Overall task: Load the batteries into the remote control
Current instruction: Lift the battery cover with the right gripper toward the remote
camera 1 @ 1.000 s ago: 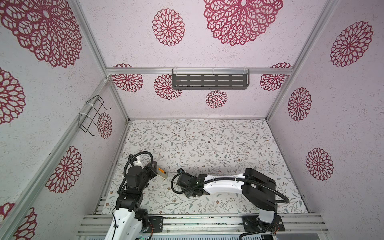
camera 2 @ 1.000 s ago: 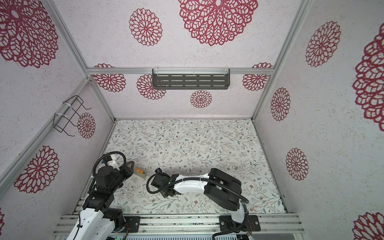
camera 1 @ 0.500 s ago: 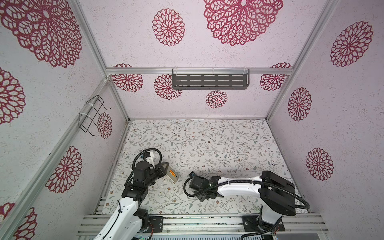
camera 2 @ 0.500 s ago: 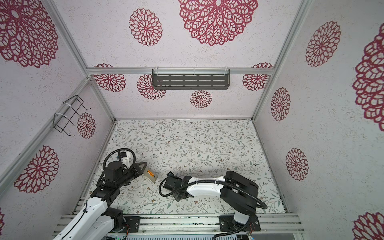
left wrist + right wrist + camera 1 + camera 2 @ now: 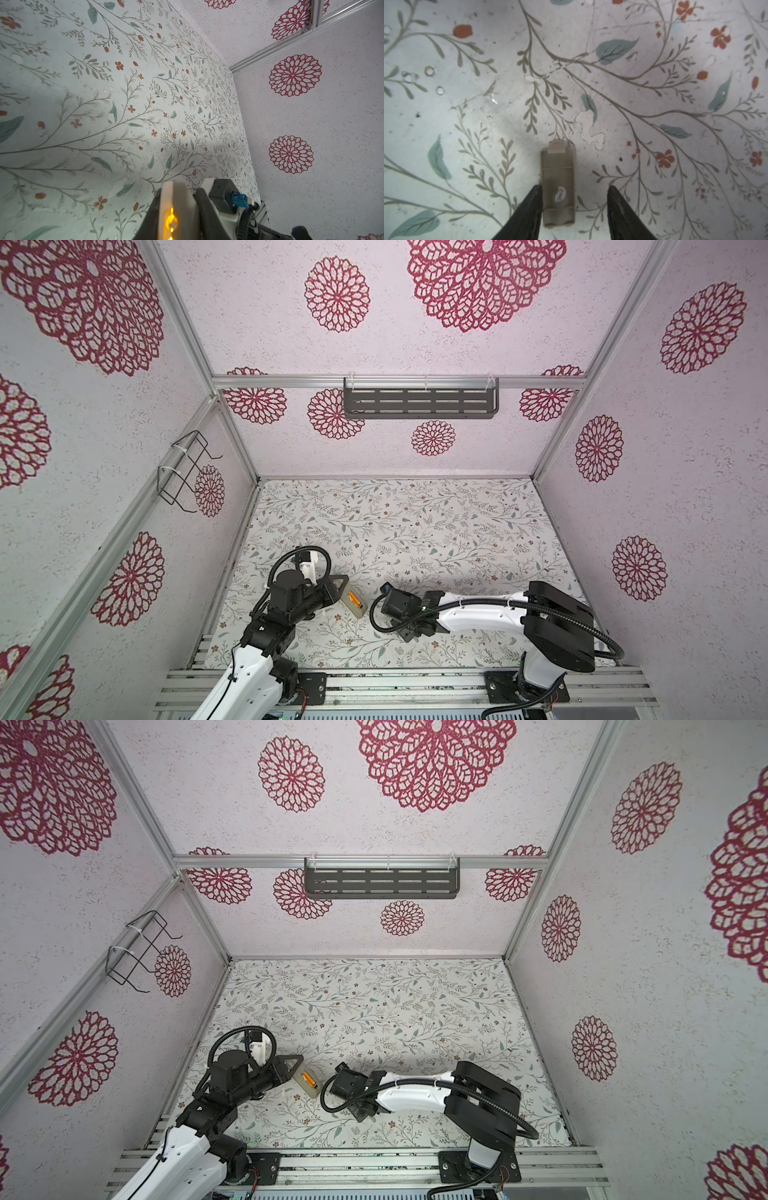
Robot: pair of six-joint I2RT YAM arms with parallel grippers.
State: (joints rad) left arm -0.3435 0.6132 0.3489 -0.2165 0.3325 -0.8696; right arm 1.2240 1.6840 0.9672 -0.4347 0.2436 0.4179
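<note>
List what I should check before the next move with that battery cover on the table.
1. Left pincer shut on the remote control: ok.
2. Batteries in the remote's open compartment: orange shows there; whether both are fully seated, cannot tell.
3. Battery cover lying flat on the table: ok.
4. Right pincer open, straddling the cover: ok.
5. Cover centred in the right pincer: not ok, it sits against one side.
</note>
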